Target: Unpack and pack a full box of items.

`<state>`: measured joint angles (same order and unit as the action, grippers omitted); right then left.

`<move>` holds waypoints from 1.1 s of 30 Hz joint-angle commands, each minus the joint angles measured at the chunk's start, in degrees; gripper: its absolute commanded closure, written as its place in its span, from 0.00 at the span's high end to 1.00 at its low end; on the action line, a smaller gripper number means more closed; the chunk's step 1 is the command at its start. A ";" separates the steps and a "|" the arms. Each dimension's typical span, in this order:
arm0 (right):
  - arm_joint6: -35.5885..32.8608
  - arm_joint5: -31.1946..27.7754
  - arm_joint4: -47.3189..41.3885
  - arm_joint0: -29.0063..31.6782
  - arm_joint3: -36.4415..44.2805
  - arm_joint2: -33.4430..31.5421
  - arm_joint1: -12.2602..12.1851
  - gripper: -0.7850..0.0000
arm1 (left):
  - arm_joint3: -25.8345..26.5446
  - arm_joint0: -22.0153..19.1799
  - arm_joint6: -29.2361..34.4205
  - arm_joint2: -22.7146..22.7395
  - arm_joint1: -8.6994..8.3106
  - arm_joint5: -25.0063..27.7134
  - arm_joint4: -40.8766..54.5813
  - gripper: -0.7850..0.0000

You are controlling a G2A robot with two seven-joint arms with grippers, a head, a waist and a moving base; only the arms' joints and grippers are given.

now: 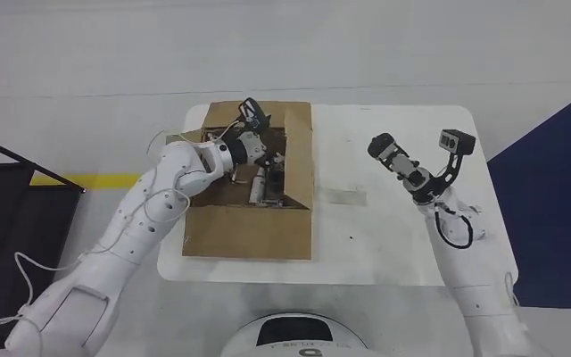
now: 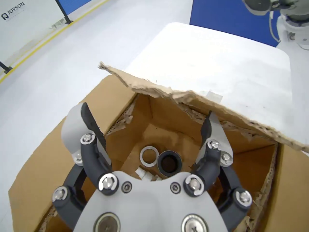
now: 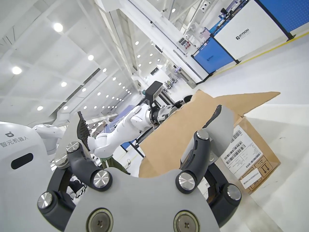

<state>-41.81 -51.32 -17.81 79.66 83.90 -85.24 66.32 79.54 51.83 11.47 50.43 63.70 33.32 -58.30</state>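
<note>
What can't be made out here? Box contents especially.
Top view: the left arm covers most of the cardboard box opening; items inside too small to identify.
Left wrist view: the left gripper body hides the near box floor; white pieces partly cut off.
Right wrist view: raised flap hides the interior.

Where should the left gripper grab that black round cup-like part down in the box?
Probably across the black part's round rim, coming straight down from above: it stands mouth-up on the box floor. The grey ring lies close beside it, so set the open left gripper's fingers on the sides clear of it.
</note>
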 commanded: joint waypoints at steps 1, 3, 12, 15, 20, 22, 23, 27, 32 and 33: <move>0.43 -0.21 0.28 -0.28 -1.05 0.66 0.06 1.00 | 0.22 -0.22 0.14 -1.03 0.40 0.10 0.10 1.00; 1.22 -0.80 0.09 0.13 -2.03 0.80 0.07 1.00 | 0.00 -0.77 0.31 -2.33 1.01 -0.45 0.45 1.00; 3.08 -3.95 -4.57 5.79 -5.86 -4.38 -0.93 1.00 | -4.53 -3.98 -0.13 -10.40 4.43 -0.97 -2.87 1.00; 2.21 -3.96 -5.59 6.71 -5.49 -5.26 -1.25 1.00 | -5.97 -4.91 -0.67 -11.15 5.19 -0.76 -2.58 1.00; 0.34 -2.88 -5.87 5.97 -4.60 -4.75 -1.53 1.00 | -7.31 -6.35 -2.51 -10.58 6.01 -1.64 -1.91 1.00; -0.61 -2.40 -6.13 4.90 -4.25 -3.91 -1.56 1.00 | -7.39 -6.91 -3.89 -8.79 5.94 -2.08 -0.73 1.00; -1.03 -2.19 -6.21 4.34 -4.26 -3.50 -1.56 1.00 | -7.37 -7.04 -4.44 -7.67 5.77 -2.21 -0.33 1.00; -3.25 -1.51 -6.50 1.57 -3.95 -1.49 -1.58 1.00 | -6.26 -6.88 -6.48 -0.72 4.23 -2.80 0.52 1.00; -5.23 1.23 -4.12 -2.96 -2.18 1.62 -1.46 1.00 | -3.76 -3.83 -6.40 9.95 1.35 -1.90 -0.44 1.00; -5.45 2.42 -3.40 -4.11 -2.22 2.53 -1.38 1.00 | -2.99 -2.71 -6.37 12.14 0.76 -1.65 -0.79 1.00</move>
<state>-47.07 -50.00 -21.86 76.67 81.68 -83.52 64.88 75.83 47.95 5.03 59.95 65.07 31.40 -58.71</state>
